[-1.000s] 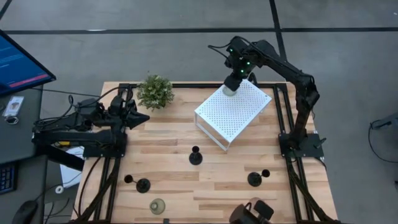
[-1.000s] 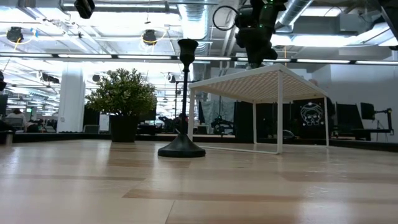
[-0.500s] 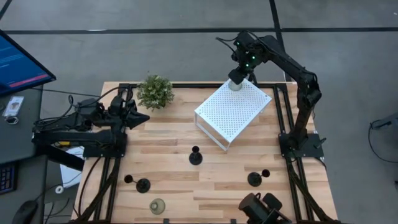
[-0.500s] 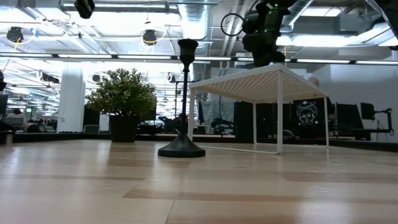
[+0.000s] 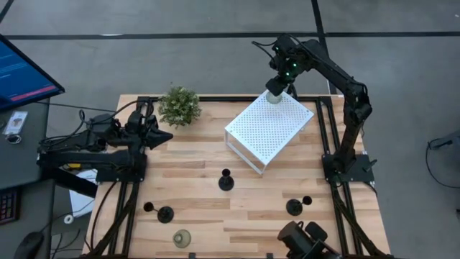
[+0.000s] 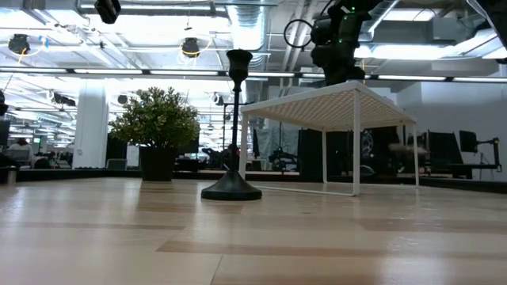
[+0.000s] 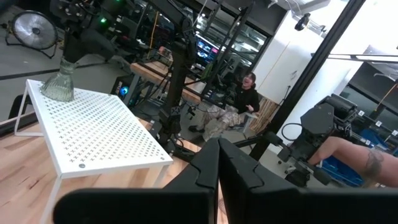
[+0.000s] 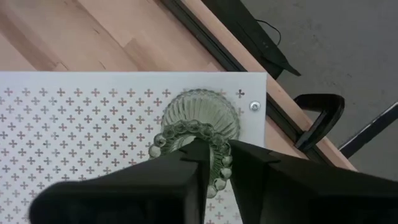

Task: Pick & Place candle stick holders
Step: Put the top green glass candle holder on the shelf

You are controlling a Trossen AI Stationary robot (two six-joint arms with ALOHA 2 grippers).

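A greenish glass candle stick holder (image 8: 202,115) stands on the far corner of the white perforated box (image 5: 269,129); it also shows in the left wrist view (image 7: 61,84). My right gripper (image 8: 214,149) points down over it, shut on its top. Three black candle stick holders stand on the table on their round bases: one mid-table (image 5: 226,180), one near left (image 5: 165,213), one near right (image 5: 295,207). Another glass holder (image 5: 182,238) stands at the near edge. My left gripper (image 5: 167,135) waits shut and level over the table's left side. My right gripper holds the glass holder's beaded top rim (image 8: 219,144) from above, fingers pointing steeply down. One finger (image 8: 186,165) seems to stand inside the opening and the other (image 8: 249,165) outside. The holder is upright, its ribbed base (image 8: 208,109) on the box top.
A green potted plant (image 5: 179,106) stands at the far left of the table. Bare wood lies between the box and the black holders. A dark device (image 5: 302,243) sits at the near edge. A person (image 7: 249,93) sits in the room beyond.
My right gripper has carried the glass holder a short way over the box top toward its far right corner, keeping it upright. Most of that move came in the first half second.
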